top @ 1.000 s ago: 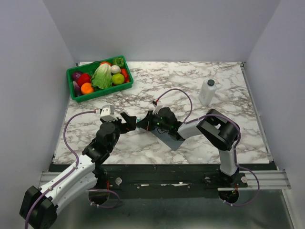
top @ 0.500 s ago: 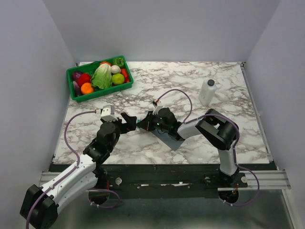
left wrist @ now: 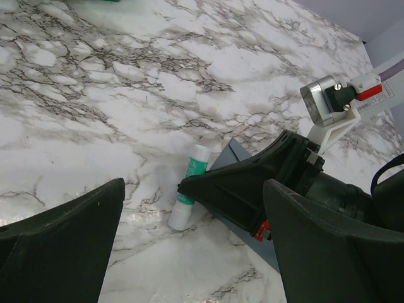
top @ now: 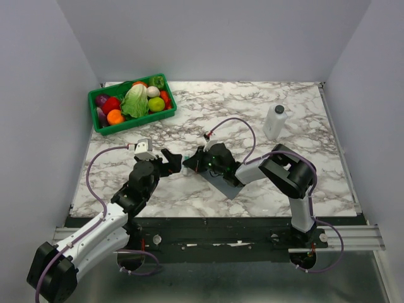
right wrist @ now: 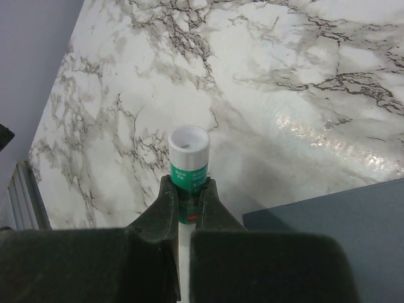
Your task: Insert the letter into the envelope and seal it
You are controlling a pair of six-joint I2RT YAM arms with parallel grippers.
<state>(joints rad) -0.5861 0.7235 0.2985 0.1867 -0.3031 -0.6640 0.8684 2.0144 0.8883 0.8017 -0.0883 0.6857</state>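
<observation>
My right gripper is shut on a green and white glue stick, which sticks out past its fingertips low over the marble table. The stick also shows in the left wrist view, held by the right gripper's black fingers. My left gripper is open and empty, facing the stick's white end from close by; its jaws stand wide apart either side of the stick in the left wrist view. The slate-grey envelope lies flat under the right arm. The letter is out of view.
A green basket of vegetables stands at the back left. A white bottle stands at the back right. The right arm stretches low across the table's middle.
My left gripper has edged a little right, closer to the glue stick. The right gripper has stayed almost still with the stick in it.
</observation>
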